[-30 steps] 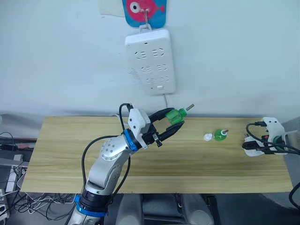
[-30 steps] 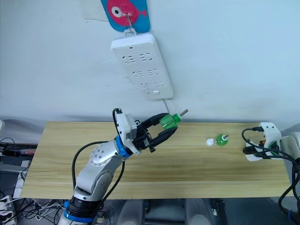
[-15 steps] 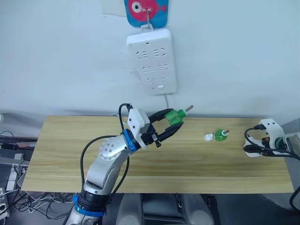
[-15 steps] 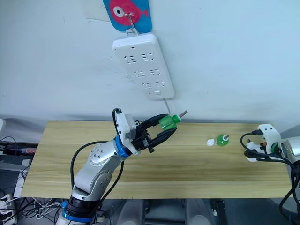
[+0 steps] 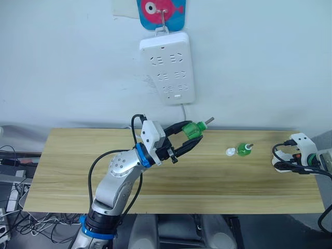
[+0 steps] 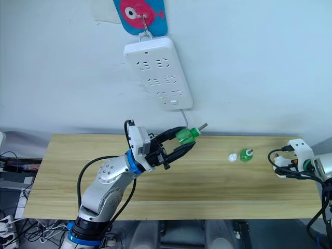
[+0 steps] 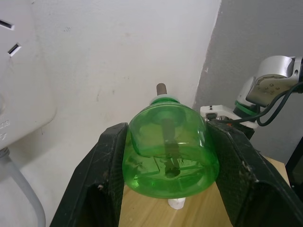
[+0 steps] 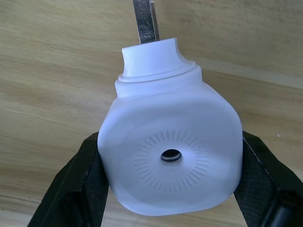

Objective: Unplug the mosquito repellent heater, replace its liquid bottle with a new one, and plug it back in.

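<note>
My left gripper (image 5: 192, 137) is raised over the middle of the table, shut on a green liquid bottle (image 5: 193, 128) whose wick points up and to the right. The left wrist view shows that bottle (image 7: 168, 146) clamped between both black fingers (image 7: 106, 184). At the table's right end, my right gripper (image 5: 281, 165) is shut on the white mosquito repellent heater (image 8: 173, 153). The heater's face with the round dark hole is toward the wrist camera, and a metal prong (image 8: 144, 21) sticks out beyond it. A second green bottle (image 5: 243, 150) stands on the table beside a small white cap (image 5: 230, 152).
A long white power strip (image 5: 167, 67) hangs on the wall under a fish-shaped hook, its cable dropping behind the wooden table (image 5: 207, 181). Black cables loop around my right wrist at the table's right edge.
My right gripper with the heater has drawn back to the right, toward the table's right edge. The left gripper and its bottle have stayed put.
</note>
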Robot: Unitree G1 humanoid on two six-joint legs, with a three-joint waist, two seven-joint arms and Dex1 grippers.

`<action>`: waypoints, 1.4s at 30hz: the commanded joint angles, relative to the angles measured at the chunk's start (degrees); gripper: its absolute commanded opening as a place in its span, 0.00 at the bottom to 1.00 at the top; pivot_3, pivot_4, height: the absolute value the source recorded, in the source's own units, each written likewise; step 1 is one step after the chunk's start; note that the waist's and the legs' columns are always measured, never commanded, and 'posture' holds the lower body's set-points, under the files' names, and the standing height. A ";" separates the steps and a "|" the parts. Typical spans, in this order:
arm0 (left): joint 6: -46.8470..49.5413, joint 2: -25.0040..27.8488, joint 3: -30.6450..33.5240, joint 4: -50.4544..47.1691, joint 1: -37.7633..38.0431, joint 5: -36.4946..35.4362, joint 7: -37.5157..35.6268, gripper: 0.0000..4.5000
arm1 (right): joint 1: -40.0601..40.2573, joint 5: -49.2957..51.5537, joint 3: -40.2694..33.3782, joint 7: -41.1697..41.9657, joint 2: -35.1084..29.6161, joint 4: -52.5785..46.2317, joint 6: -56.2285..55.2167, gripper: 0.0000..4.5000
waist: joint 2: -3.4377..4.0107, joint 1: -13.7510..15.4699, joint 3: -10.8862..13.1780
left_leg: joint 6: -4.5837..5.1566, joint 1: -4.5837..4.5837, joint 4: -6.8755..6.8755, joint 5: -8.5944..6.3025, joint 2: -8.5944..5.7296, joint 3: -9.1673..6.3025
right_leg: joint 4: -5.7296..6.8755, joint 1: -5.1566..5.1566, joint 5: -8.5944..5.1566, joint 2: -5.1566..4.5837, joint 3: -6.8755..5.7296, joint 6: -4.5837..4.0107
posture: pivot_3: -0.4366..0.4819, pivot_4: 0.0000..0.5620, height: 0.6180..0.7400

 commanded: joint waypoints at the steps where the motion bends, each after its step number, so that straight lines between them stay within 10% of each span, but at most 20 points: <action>1: -0.91 -0.17 0.42 -1.49 -0.20 -0.92 -0.49 0.49 | 1.68 0.40 -2.37 4.06 -3.07 -4.49 -0.92 0.68 | 0.09 -0.01 0.11 | 0.00 0.00 0.00 0.00 0.00 0.00 | 0.00 0.00 0.00 0.00 0.00 0.00 | 0.35 0.69 1.00; 13: -0.11 2.12 -0.52 -5.75 -0.49 -6.62 -6.89 0.49 | -5.24 28.10 -9.89 35.71 -21.78 -17.74 31.78 0.68 | 0.63 -0.31 0.45 | 0.01 0.01 0.01 -0.01 0.01 0.00 | -0.03 0.02 0.00 0.01 -0.01 0.00 | 0.31 0.65 1.00; 42: -7.42 -4.59 -4.79 8.30 -12.18 -3.12 -16.62 0.49 | -16.27 84.69 -6.88 -0.74 -18.23 -19.73 40.09 0.68 | 0.42 -0.50 0.92 | 0.14 -0.32 0.15 -0.08 -0.02 0.00 | 0.06 -0.23 0.01 -0.01 -0.10 -0.01 | 0.30 0.61 1.00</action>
